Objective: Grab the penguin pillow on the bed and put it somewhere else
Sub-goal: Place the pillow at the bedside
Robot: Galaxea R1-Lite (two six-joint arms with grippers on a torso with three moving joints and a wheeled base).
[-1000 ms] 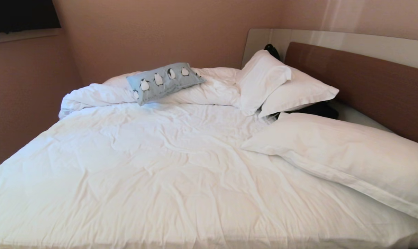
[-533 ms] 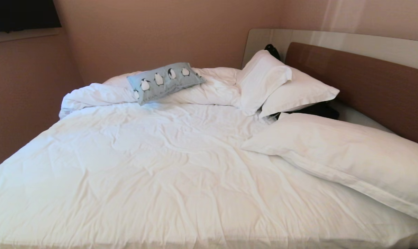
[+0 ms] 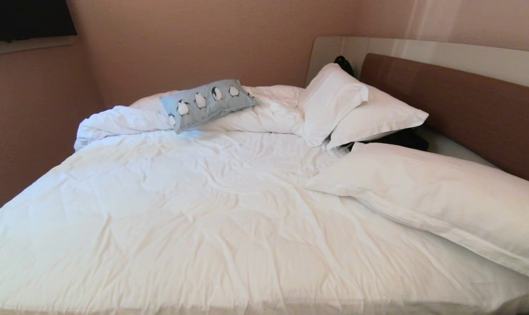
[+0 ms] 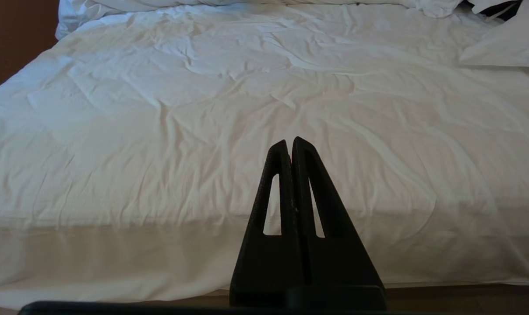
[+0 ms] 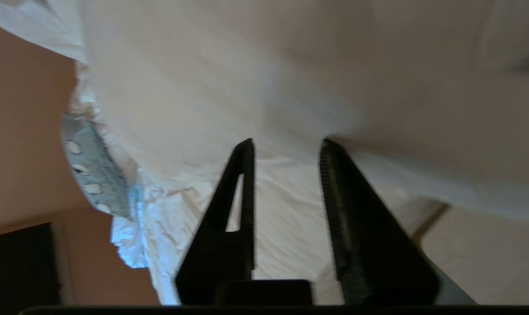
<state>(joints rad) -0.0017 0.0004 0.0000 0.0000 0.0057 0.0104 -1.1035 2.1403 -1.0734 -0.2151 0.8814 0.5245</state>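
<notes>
Three views are showing the same moment. From the head, neither arm is appearing; the penguin pillow (image 3: 208,103) is lying in the upper left of the frame, perched on the bunched far edge of the duvet (image 3: 203,210) that is covering the bed (image 3: 50,245), well apart from the stacked white pillows (image 3: 356,107) at upper right and the large white pillow (image 3: 444,201) at lower right. Its long axis is running across the frame, rising slightly toward the right.

In the left wrist view, the left gripper (image 4: 290,146) is pointing over the near edge of the bed with its fingers pressed together, holding nothing (this arm looks parked), and the penguin pillow is not showing here.

In the right wrist view, the right gripper (image 5: 286,146) is standing with its fingers spread apart and nothing between them. The penguin pillow (image 5: 96,170) is appearing at the left edge of that frame, off to one side of the fingers and well beyond them, so the right arm seems to be the one reaching and will need to swing toward it.

No containers are in sight.
</notes>
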